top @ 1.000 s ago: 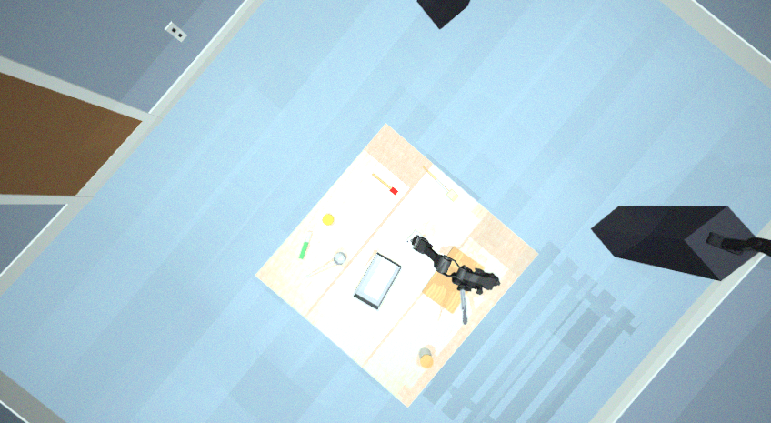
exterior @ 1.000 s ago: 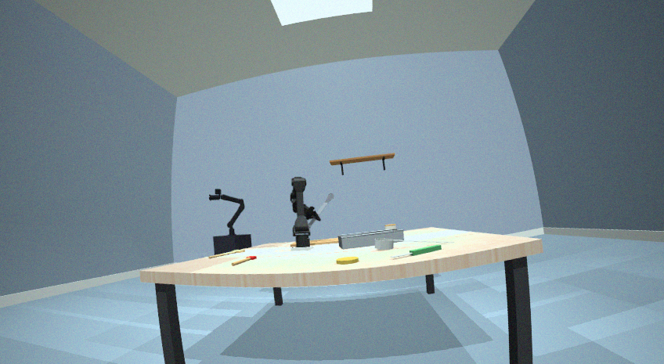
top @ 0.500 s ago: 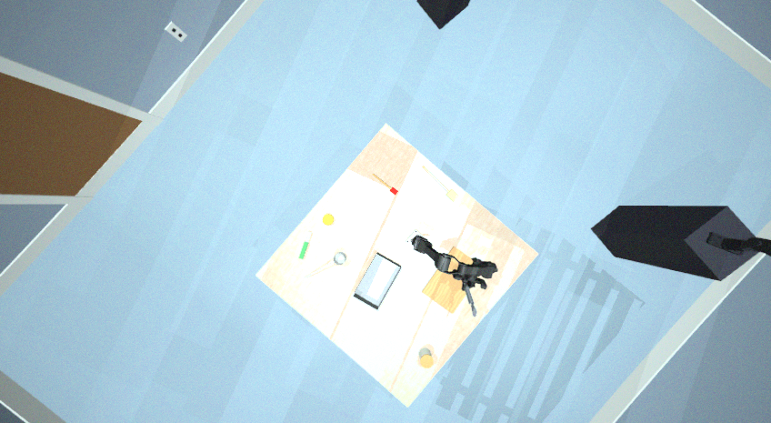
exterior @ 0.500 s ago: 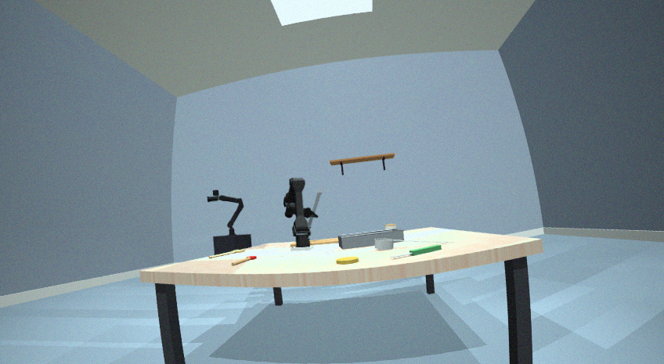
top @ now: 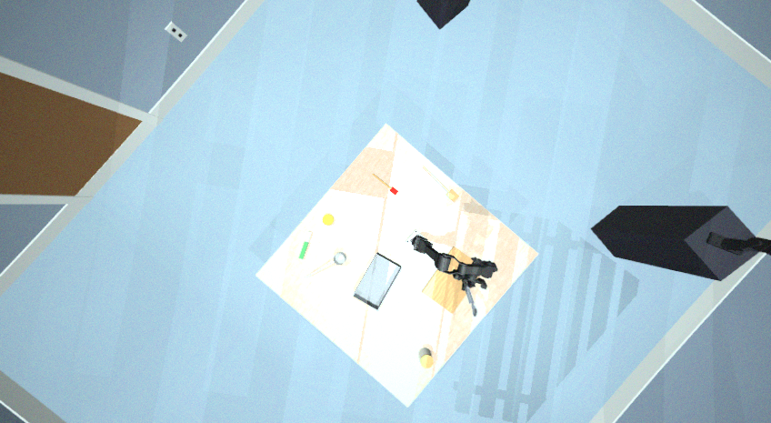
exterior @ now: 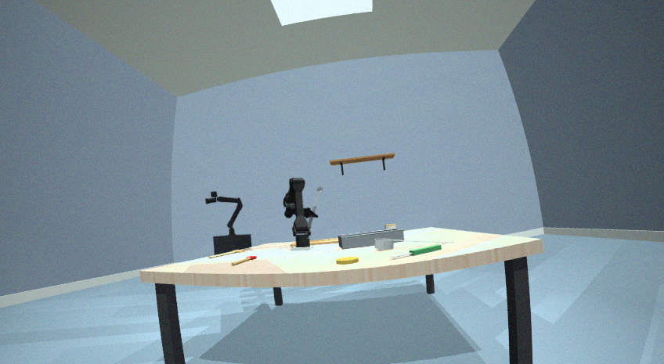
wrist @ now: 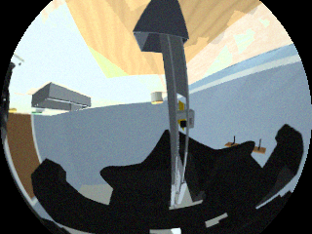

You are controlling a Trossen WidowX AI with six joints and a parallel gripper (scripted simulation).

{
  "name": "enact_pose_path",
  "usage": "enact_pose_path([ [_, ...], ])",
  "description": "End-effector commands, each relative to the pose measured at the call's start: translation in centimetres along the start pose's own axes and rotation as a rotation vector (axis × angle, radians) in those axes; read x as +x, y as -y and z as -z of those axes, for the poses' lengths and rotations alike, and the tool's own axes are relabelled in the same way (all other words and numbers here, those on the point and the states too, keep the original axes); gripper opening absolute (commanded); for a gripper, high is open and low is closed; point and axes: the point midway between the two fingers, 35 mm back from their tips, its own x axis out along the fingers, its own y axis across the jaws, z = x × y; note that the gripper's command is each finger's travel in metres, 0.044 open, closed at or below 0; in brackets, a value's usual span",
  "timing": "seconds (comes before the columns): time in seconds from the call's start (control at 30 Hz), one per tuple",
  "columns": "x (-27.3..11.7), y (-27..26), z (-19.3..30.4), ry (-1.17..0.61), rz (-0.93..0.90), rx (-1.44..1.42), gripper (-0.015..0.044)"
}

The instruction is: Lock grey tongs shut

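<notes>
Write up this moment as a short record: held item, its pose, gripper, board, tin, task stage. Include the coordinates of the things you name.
held item: grey metal tongs [exterior: 315,203] [wrist: 174,73]
pose: raised in the air, steeply tilted, one end up
gripper: black parallel-jaw gripper [wrist: 170,132], shut on the tongs
board: flat light-brown wooden board [top: 446,289], lying on the table, partly under the arm
tin: grey rectangular roasting tin [top: 377,281] [exterior: 370,239], tongs no longer across it
task stage: tongs not yet laid on the board; lock unclear

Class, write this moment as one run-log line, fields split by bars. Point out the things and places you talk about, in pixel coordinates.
gripper [top: 471,285] [exterior: 312,213] [wrist: 170,132]: shut on tongs [top: 472,298] [exterior: 315,203] [wrist: 176,68] | tongs: raised, steeply tilted | roasting tin [top: 376,281] [exterior: 370,239] [wrist: 60,97]: on table
</notes>
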Motion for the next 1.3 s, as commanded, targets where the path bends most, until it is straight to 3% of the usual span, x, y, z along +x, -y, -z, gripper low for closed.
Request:
enact_pose_path([
  [0.0,0.0,0.1,0.2,-0.009,0.004,0.008,-0.0150],
  [0.6,0.3,-0.1,0.1,0.022,-0.016,0.002,-0.0150],
  [1.27,3.2,-1.3,-0.7,0.689,-0.198,-0.065,-0.0150],
])
